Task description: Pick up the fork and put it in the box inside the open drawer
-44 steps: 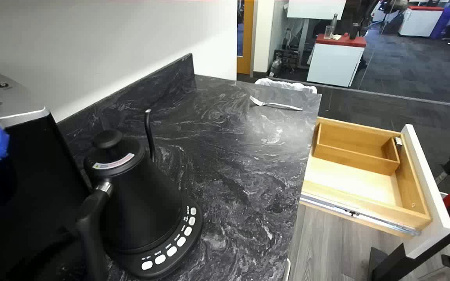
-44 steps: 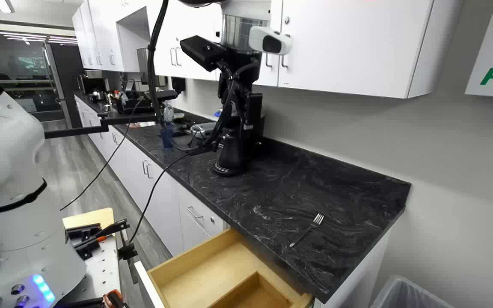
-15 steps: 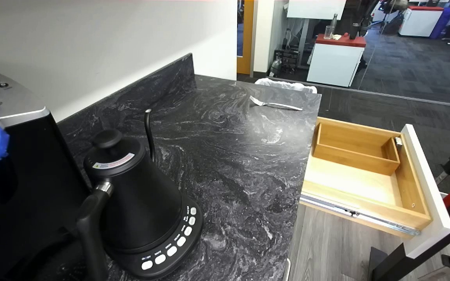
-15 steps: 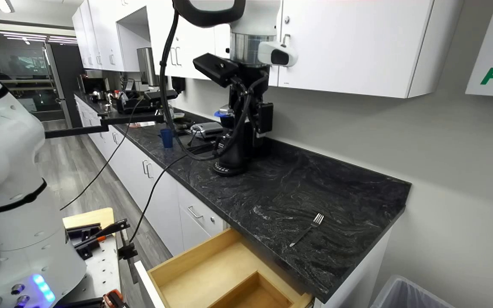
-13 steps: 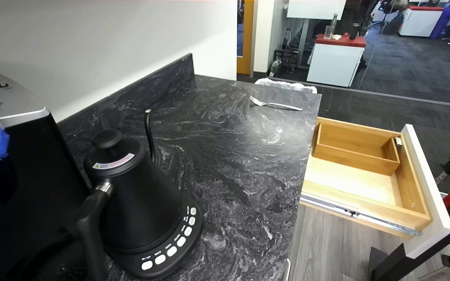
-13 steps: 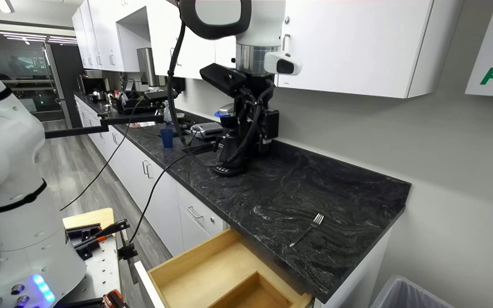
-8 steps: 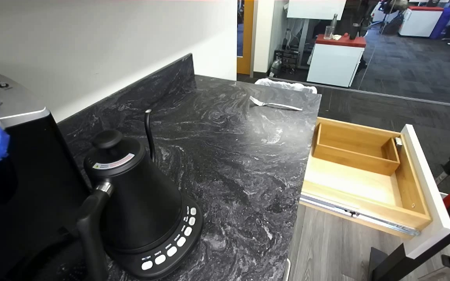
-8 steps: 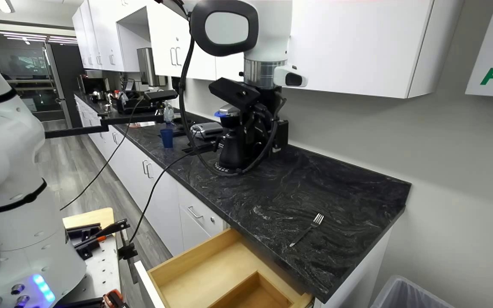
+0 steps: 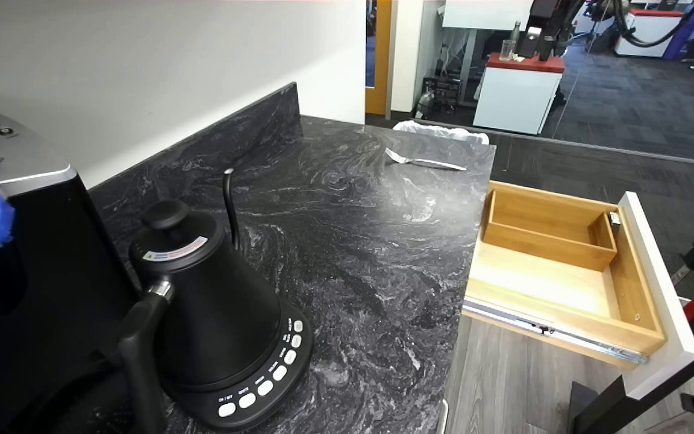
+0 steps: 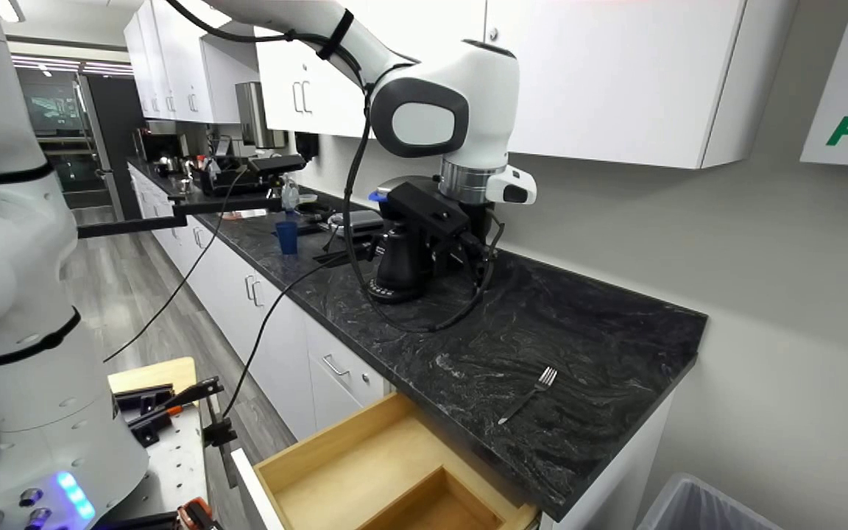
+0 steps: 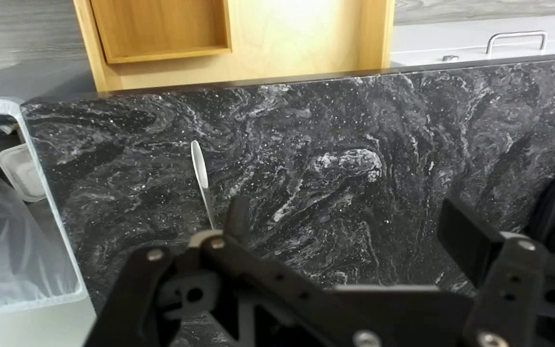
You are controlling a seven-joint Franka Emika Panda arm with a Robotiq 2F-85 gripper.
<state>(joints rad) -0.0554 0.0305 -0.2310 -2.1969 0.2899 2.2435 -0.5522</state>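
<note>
Slim silvery metal fork (image 11: 203,178), left of centre in the wrist view, looks light, stiff, slippery: black fingers (image 11: 468,239), spread apart, should pinch it mid-length.

In an exterior view, the slim silvery fork (image 9: 426,161) lies flat on the dark countertop (image 9: 371,259), tines toward 9 o'clock, at 10 o'clock from the open, white-fronted wooden drawer (image 9: 540,271). The narrow, open-topped box (image 9: 549,247) sits upright inside it, along the drawer's 12 o'clock side.
</note>
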